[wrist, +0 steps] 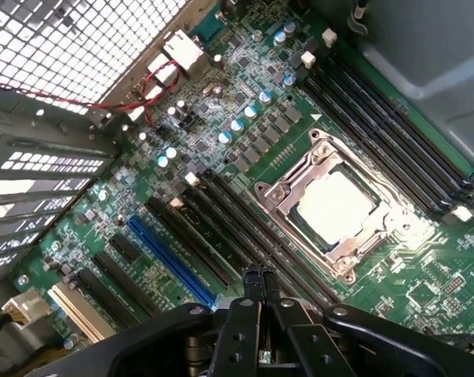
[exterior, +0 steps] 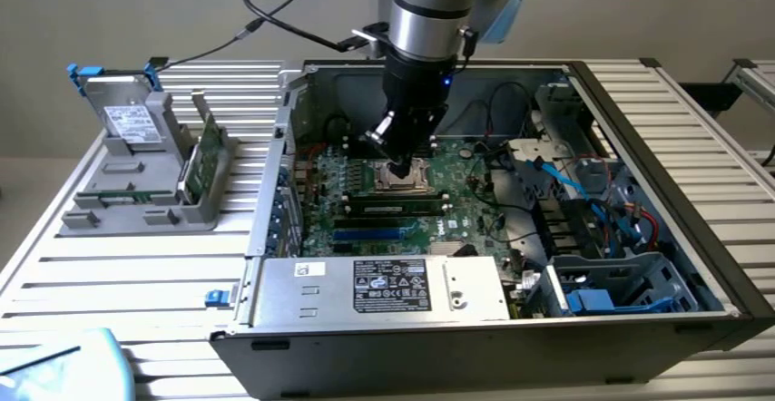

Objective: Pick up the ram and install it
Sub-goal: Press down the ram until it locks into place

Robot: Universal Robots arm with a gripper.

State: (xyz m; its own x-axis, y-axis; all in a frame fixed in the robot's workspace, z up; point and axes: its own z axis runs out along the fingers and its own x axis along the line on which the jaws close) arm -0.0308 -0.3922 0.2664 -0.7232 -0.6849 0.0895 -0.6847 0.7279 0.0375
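In the exterior view an open black desktop computer case (exterior: pixel 678 238) lies on its side on a ribbed aluminium table (exterior: pixel 133 265). The silver-and-black robot arm (exterior: pixel 424 20) reaches down into it, so that the black gripper (exterior: pixel 404 158) hangs just above the square metal processor socket (exterior: pixel 400 179) on the big green motherboard (exterior: pixel 466 224). Just beside the socket, on the side nearer the grey power supply box (exterior: pixel 381 288), the ram (exterior: pixel 394 207) appears as a slim green stick with dark chips. It lies along the bank of long black memory slots and looks seated rather than loose, though whether its latches are closed is too small to tell. Well apart, on the exterior view's left, a grey plastic parts holder (exterior: pixel 140 210) stands on the table with another slim green board (exterior: pixel 206 151) on edge in it. That board is untouched, so the seated stick is my reading of the task's piece, not a certainty. In the wrist view the gripper (wrist: pixel 257 284) has its two black fingers (wrist: pixel 249 314) pressed together with nothing between them. They sit over the long black memory slots (wrist: pixel 221 236) that run between the processor socket (wrist: pixel 339 208) and the blue expansion slot (wrist: pixel 170 263). I cannot pick out the stick among these slots from this angle. Judged from both views, picking up and placing seem done, and what may be left is only to confirm the seating.
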